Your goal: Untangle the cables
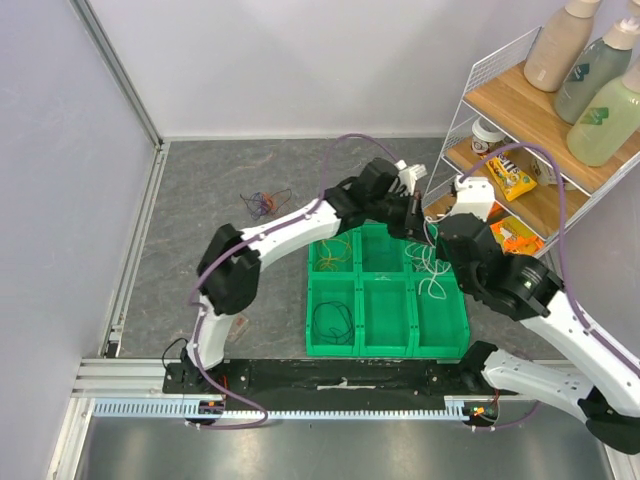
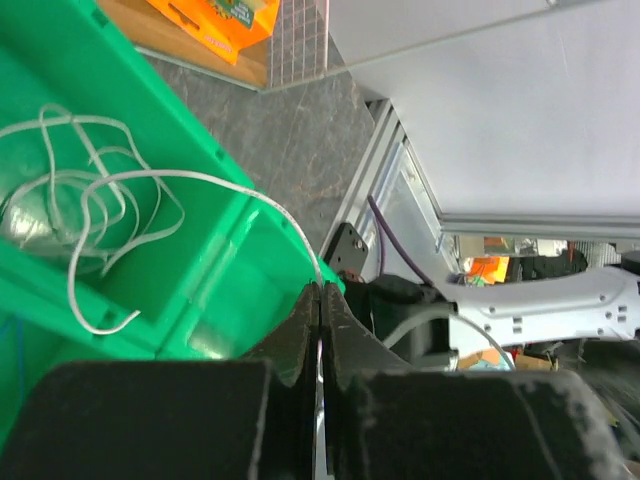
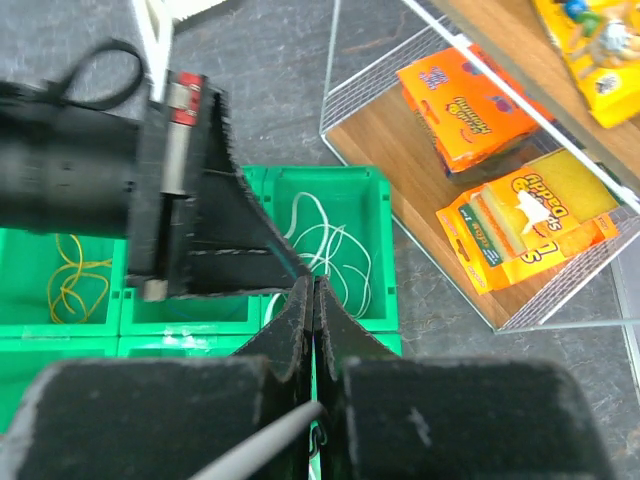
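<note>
- My left claw (image 2: 320, 288) pinches the white cable (image 2: 190, 174) trailing from the green bin (image 2: 180, 110).
- My right claw (image 3: 313, 285) is pressed together, just beside the left one.

Tangled cables (image 1: 264, 205) on table (image 1: 200, 170); white cable (image 2: 100, 200) looped in green bin (image 2: 225, 265)

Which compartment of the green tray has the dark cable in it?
The near-left one: the dark cable lies looped there. The far-left compartment holds a yellow cable, and the white cable lies in the right column.
</note>
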`<action>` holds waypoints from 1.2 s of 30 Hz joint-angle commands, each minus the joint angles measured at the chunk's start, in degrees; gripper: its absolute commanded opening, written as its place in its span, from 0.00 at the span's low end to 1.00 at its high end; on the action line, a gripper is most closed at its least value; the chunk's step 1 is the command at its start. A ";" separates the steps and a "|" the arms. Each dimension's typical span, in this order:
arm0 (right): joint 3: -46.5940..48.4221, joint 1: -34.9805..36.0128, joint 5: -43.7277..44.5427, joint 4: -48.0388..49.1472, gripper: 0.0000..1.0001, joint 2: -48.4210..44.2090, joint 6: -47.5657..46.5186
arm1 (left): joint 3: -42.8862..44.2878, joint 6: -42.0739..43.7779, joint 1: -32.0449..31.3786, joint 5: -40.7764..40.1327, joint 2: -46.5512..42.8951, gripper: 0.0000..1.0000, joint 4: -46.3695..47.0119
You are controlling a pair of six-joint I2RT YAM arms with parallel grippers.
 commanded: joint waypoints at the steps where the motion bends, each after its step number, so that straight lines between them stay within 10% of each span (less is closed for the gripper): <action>1: -1.98 0.03 5.95 -0.64 0.00 -5.62 3.18 | 10.76 0.58 -1.22 -0.57 7.75 0.02 -3.44; 5: -5.41 0.03 8.41 -0.99 0.00 -8.87 5.20 | 16.83 0.66 -1.23 0.75 13.91 0.05 -6.85; 12: -7.35 0.03 8.50 -1.43 0.00 -7.74 7.13 | 14.91 5.32 -0.87 -3.56 10.68 0.46 -11.70; 23: -7.09 0.03 11.66 -3.46 0.00 -4.31 9.07 | -5.38 10.33 1.67 -4.62 -6.99 0.61 -7.84; 27: -5.69 -0.14 14.38 -3.90 0.00 -1.59 9.07 | -10.48 12.00 3.25 -4.35 -12.79 0.84 -7.92; 36: -1.47 -4.09 21.67 -5.73 0.00 6.58 5.12 | -23.05 12.88 9.67 -3.47 -27.63 0.80 -5.46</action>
